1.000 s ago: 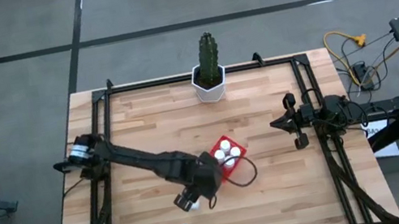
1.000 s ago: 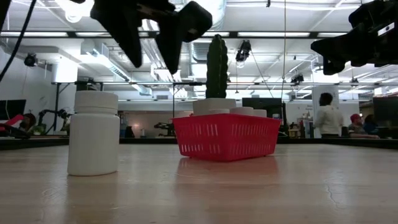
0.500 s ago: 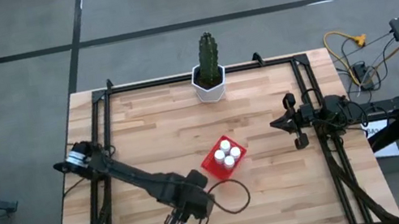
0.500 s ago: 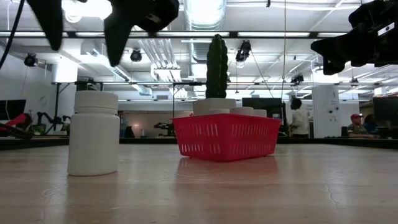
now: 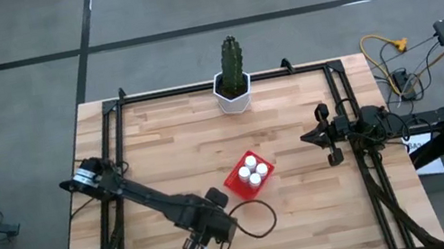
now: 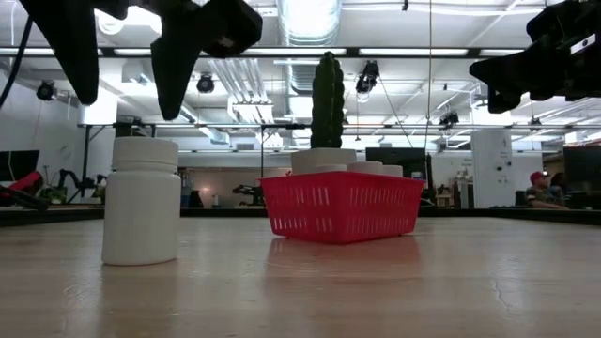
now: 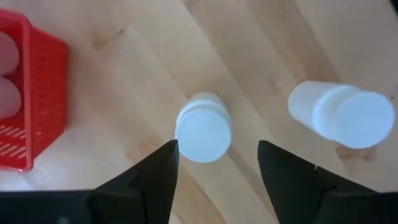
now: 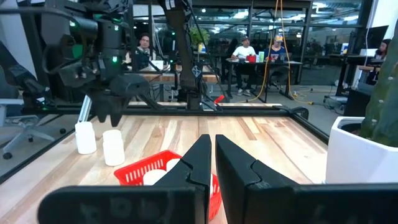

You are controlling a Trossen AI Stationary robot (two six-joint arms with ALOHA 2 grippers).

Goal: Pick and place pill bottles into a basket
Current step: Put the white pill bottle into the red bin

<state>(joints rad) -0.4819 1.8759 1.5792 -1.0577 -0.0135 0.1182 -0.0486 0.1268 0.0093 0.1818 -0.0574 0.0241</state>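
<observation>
Having swung away from the red meshed plastic basket (image 5: 249, 176), the left tool (image 7: 214, 163) hangs spread over a small white capped pill bottle (image 7: 203, 127); a skewed descent could topple it against its neighbouring bottle (image 7: 341, 114).

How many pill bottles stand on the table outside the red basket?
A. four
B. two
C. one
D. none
B: the left wrist view shows one pill bottle between the open left tool fingers and a second pill bottle beside it, both outside the red basket.

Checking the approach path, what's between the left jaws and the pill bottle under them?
Nothing: the left wrist view shows only air between the open left gripper and the pill bottle.
</observation>
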